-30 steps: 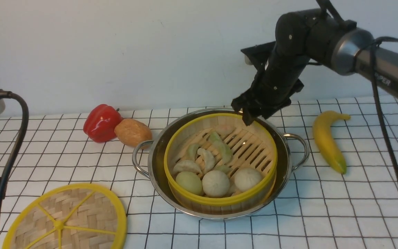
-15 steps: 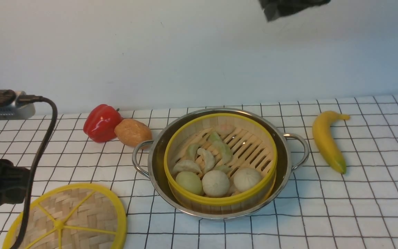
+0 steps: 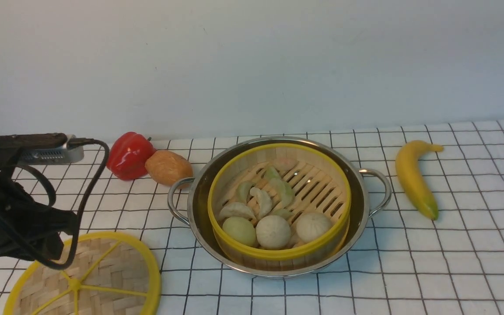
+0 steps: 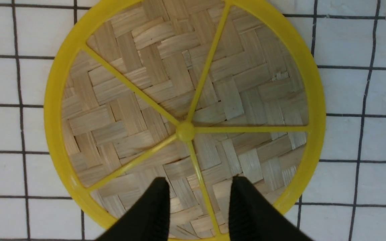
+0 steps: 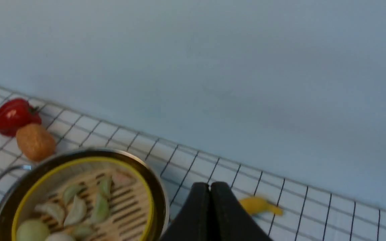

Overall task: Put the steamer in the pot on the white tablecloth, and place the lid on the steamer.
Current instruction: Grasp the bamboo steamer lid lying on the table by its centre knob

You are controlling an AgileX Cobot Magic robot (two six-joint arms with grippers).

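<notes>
While left gripper (image 4: 199, 197) hovers open, lid (image 4: 246, 144) lies beneath jaws.

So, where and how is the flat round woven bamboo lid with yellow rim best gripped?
Probably best by a yellow spoke near the centre hub of the lid, from above, jaws straddling it: the disc lies flat, and its narrow spokes look raised.

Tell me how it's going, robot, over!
Left gripper open over lid, not gripping. Right gripper shut, empty. Steamer in pot, uncovered. Nothing seen lying on the lid. Over.
</notes>
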